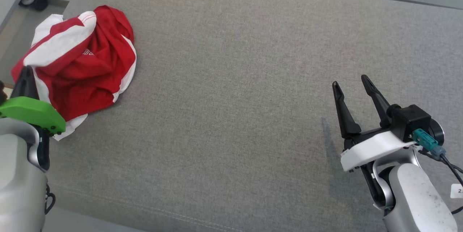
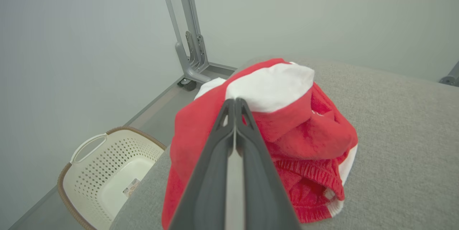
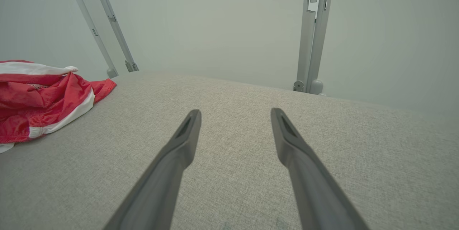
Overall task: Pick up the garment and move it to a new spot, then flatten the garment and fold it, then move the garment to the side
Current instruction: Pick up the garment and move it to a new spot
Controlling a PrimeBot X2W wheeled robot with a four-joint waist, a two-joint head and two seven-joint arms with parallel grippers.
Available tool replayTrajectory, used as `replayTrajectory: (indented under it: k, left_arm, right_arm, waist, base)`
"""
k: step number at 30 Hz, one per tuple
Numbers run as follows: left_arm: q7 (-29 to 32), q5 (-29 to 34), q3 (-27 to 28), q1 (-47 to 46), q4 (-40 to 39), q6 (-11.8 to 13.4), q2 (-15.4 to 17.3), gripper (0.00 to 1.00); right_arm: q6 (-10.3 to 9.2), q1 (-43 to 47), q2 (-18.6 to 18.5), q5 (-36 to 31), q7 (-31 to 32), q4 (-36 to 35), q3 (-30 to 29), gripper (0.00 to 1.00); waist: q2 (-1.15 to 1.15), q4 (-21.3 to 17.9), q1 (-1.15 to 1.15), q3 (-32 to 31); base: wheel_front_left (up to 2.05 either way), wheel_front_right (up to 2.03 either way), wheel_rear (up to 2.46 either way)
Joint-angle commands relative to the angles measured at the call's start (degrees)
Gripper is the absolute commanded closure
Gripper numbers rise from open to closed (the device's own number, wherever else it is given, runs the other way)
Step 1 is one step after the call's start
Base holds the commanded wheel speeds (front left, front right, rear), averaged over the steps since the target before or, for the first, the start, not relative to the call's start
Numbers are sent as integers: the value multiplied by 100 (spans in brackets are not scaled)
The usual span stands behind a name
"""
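Garment (image 1: 81,58) is a crumpled red and white bunch at the far left corner of the gray table (image 1: 235,80), w/ one bit over the edge. My left gripper (image 2: 235,100) is shut tight, tips on the cloth; can't tell if any is pinched. My right gripper (image 1: 350,80) is wide open, holding nothing, well apart. A white basket (image 2: 107,172) sits on the floor by that corner.

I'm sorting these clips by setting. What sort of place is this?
Probably a test room set up for laundry folding: a grey fabric-covered table, a crumpled red-and-white garment on it, and a pale laundry basket on the floor beside it.
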Motion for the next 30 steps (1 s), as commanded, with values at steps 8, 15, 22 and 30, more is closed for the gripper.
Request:
replayTrajectory:
  k: [8, 15, 22, 30]
  left_arm:
    - [-45, 469, 457, 1021, -2305, 381, -6, 100]
    - [-39, 731, 503, 1693, -4052, 532, -90, 100]
    - [206, 862, 187, 2151, -5485, 565, -214, 100]
    - [622, 991, -725, 2037, -6257, 371, -618, 100]
  right_arm:
    - [0, 228, 149, 21, -189, 30, -172, 0]
    - [0, 314, 275, -46, -257, -98, -315, 0]
    - [0, 270, 377, -84, -259, -341, -393, 0]
    - [0, 108, 445, -41, -253, -569, -342, 0]
  waist:
    - [0, -39, 0, -544]
    - [0, -252, 0, -689]
    - [0, -749, 0, -620]
    - [0, -1681, 0, -257]
  base:
    - [0, 0, 0]
    - [0, 0, 0]
    - [0, 0, 0]
    - [0, 0, 0]
